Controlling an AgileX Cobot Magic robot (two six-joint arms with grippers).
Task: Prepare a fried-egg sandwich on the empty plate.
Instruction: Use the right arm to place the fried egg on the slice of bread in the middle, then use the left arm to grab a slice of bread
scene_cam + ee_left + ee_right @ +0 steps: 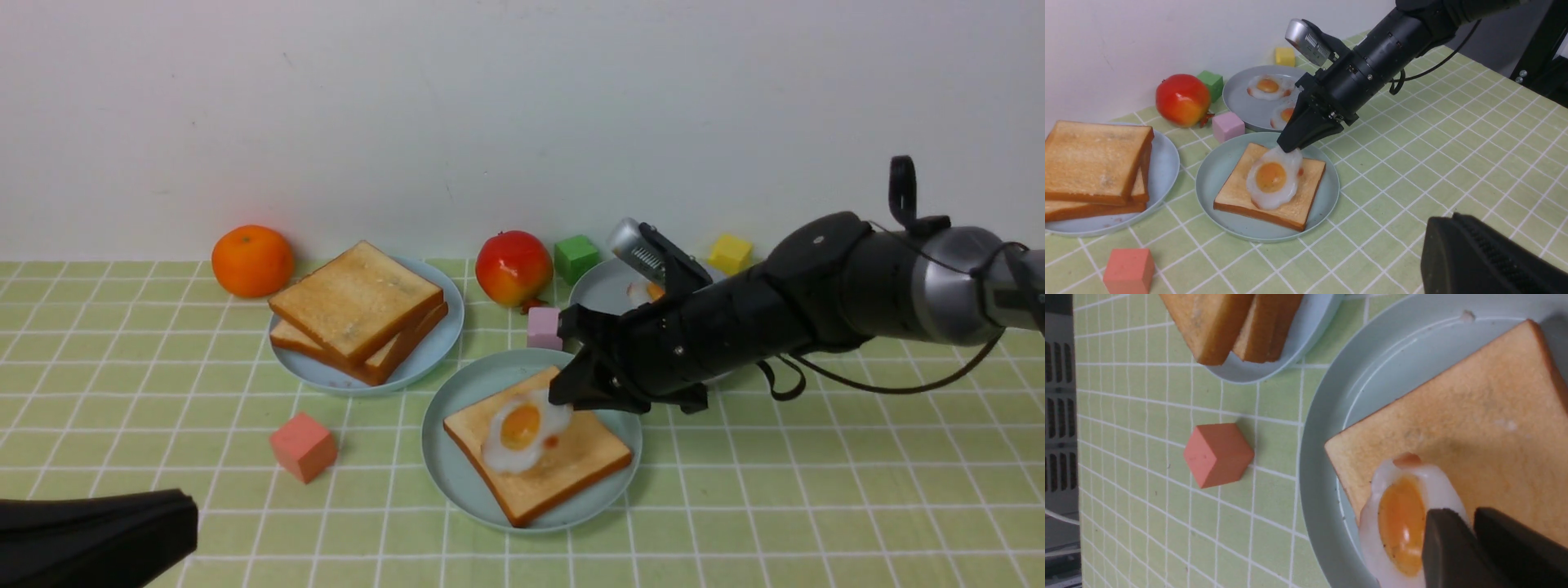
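You see the left end effector [98, 535] only as a black shape cut off by the front view's lower left corner, its closed jaws in frame. The right arm [816, 294] covers most of the grey-blue plate [600, 286], leaving a sliver of one spare egg [641, 290]. From the right wrist, the right end effector [1470, 516] covers part of the fried egg [1400, 522], and the picture's edge cuts off egg, toast [1453, 416] and mint-green plate [1314, 465]. You cannot tell whether the fingers pinch the egg's rim or merely touch it.
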